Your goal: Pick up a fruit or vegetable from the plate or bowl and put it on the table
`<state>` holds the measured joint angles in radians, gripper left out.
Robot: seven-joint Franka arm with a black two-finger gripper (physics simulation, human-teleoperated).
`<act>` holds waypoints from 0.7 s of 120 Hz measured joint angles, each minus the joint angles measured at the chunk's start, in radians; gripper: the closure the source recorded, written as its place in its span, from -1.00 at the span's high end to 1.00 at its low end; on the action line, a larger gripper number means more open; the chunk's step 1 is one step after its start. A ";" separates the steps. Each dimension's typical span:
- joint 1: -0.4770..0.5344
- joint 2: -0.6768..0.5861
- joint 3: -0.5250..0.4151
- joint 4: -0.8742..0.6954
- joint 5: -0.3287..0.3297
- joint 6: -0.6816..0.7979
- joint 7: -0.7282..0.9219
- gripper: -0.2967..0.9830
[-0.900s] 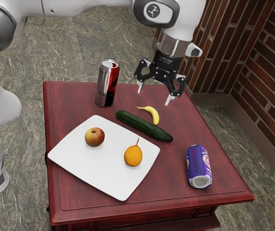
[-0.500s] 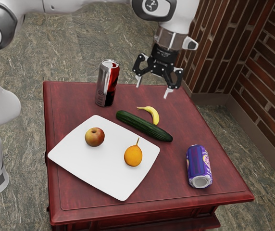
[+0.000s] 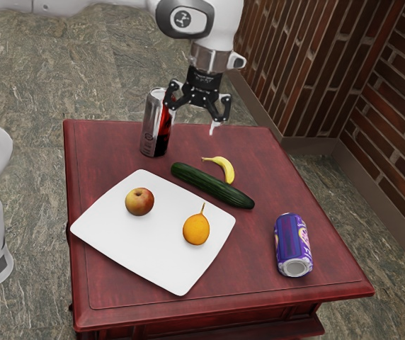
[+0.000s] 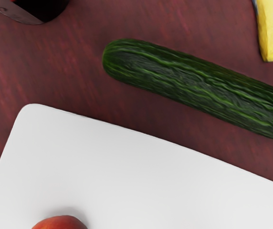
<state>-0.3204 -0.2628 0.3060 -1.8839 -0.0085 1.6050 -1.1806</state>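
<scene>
My gripper (image 3: 192,124) hangs open above the far part of the red table (image 3: 259,248), one finger in front of the tall can. On the white plate (image 3: 142,248) lie a red-yellow apple (image 3: 139,202) and an orange fruit with a stem (image 3: 196,230). A cucumber (image 3: 213,185) and a banana (image 3: 224,168) rest on the table beside the plate. The wrist view has the cucumber (image 4: 189,86), part of the plate (image 4: 117,171), the apple's edge (image 4: 60,223) and the banana's tip (image 4: 272,33).
A tall silver, red and black can (image 3: 154,134) stands near the table's far edge, close to my gripper. A purple can (image 3: 292,244) is at the exterior view's right. Behind the table rises a brick wall (image 3: 394,78).
My arm and gripper have moved toward the exterior view's left, and a little up, nearing the tall can. The fruit, cucumber, plate and cans have stayed where they were.
</scene>
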 joint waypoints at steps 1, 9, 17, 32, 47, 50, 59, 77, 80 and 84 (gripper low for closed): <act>0.025 -0.001 -0.021 -0.001 -0.001 0.002 0.000 0.54; 0.204 -0.009 -0.185 -0.029 -0.014 0.017 -0.004 0.54; 0.246 -0.045 -0.244 -0.148 -0.027 0.067 -0.009 0.54; 0.260 -0.062 -0.261 -0.324 -0.062 0.181 -0.019 0.54; 0.266 -0.067 -0.255 -0.428 -0.110 0.283 -0.027 0.54; 0.267 -0.073 -0.255 -0.442 -0.116 0.300 -0.028 0.54; 0.270 -0.100 -0.253 -0.472 -0.128 0.339 -0.032 0.54; 0.265 -0.141 -0.253 -0.516 -0.136 0.382 -0.031 0.53; 0.264 -0.150 -0.253 -0.525 -0.137 0.386 -0.029 0.53; 0.262 -0.167 -0.253 -0.539 -0.137 0.391 -0.025 0.54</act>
<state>-0.0582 -0.4301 0.0528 -2.4233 -0.1456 1.9959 -1.2061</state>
